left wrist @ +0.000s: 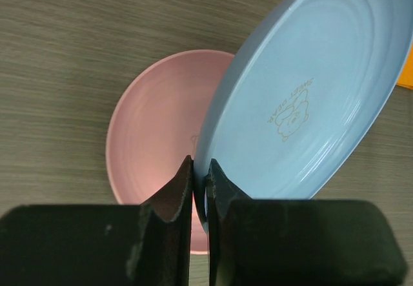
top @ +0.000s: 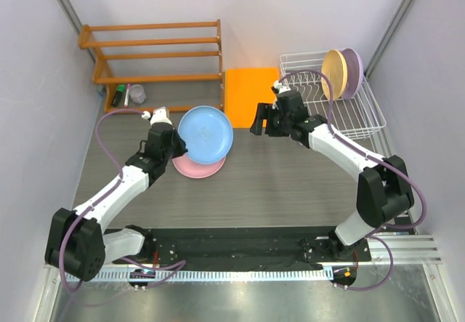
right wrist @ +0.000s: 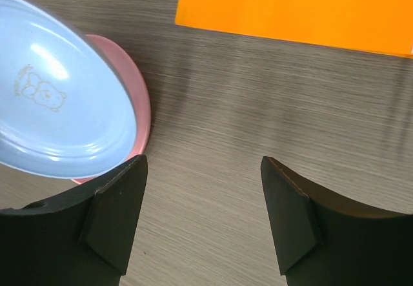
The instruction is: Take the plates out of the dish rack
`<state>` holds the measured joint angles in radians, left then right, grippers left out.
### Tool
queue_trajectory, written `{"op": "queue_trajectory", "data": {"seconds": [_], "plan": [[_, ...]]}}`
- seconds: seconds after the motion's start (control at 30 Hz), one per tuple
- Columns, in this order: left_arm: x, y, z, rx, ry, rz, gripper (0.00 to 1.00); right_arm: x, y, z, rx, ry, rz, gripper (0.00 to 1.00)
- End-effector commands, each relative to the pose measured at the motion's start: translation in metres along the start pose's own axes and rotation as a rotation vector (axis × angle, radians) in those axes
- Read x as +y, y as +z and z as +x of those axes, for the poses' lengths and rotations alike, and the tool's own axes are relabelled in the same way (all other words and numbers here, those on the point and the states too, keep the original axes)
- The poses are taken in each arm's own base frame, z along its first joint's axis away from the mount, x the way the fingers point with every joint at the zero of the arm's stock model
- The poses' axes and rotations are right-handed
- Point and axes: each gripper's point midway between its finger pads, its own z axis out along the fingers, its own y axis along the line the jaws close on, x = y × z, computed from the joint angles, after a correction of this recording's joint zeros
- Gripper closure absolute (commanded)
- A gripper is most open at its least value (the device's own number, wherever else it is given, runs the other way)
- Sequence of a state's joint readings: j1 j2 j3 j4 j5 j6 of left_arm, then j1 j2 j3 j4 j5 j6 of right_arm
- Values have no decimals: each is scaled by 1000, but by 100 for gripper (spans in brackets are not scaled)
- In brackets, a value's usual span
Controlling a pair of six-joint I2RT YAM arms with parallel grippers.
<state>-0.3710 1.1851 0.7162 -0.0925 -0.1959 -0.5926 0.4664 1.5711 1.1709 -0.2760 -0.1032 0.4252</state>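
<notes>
My left gripper [top: 176,146] [left wrist: 200,173] is shut on the rim of the light blue plate [top: 205,134] [left wrist: 310,99] and holds it tilted above the pink plate [top: 197,167] [left wrist: 158,121], which lies flat on the table. My right gripper [top: 258,121] [right wrist: 204,170] is open and empty above bare table to the right of both plates [right wrist: 58,99]. The pale orange-yellow plate [top: 335,74] and the lavender plate [top: 354,72] stand upright in the white wire dish rack [top: 363,122] at the back right.
An orange flat mat [top: 249,93] [right wrist: 297,5] lies between the plates and the rack. An orange wooden slatted shelf [top: 156,49] stands at the back left, with a dark marker [top: 118,95] and a small cup [top: 137,93] inside its frame.
</notes>
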Motion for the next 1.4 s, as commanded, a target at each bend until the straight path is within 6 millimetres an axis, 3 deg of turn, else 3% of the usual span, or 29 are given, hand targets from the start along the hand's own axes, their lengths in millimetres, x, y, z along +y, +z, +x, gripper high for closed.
{"op": "queue_trajectory", "data": {"seconds": [0.0,0.43,0.53,0.57,0.67,0.8,0.87,0.9,0.93,1.0,1.2,1.23,1.33,1.37], "plan": [[18,-9,-6,-27,-14,-87,100,-3,-9,-31,-75,-33,35,23],[37,0,17,16,-11,-157,98,-50,-31,-60,-128,-9,142,22],[40,2,23,34,-6,-165,90,-64,-36,-68,-144,-7,177,22],[39,3,23,35,-7,-166,81,-69,-37,-70,-148,-5,190,22],[41,5,26,46,-3,-172,74,-94,-44,-81,-182,2,296,22],[40,8,28,52,-1,-171,67,-120,-55,-98,-232,3,424,22],[40,9,29,52,0,-171,66,-123,-59,-107,-252,-4,450,22],[41,10,28,51,2,-173,62,-125,-59,-110,-258,-8,466,21],[39,10,25,47,4,-171,48,-130,-63,-116,-273,-18,495,20],[39,10,25,51,15,-171,55,-136,-69,-124,-291,-24,543,19],[33,5,15,41,30,-156,17,-165,-86,-151,-351,-52,709,14],[29,4,10,33,32,-142,1,-171,-86,-157,-356,-52,740,14],[13,2,2,24,34,-68,1,-187,-100,-176,-395,-69,843,14],[9,1,-1,19,34,-46,1,-195,-96,-178,-385,-78,877,14]]}}
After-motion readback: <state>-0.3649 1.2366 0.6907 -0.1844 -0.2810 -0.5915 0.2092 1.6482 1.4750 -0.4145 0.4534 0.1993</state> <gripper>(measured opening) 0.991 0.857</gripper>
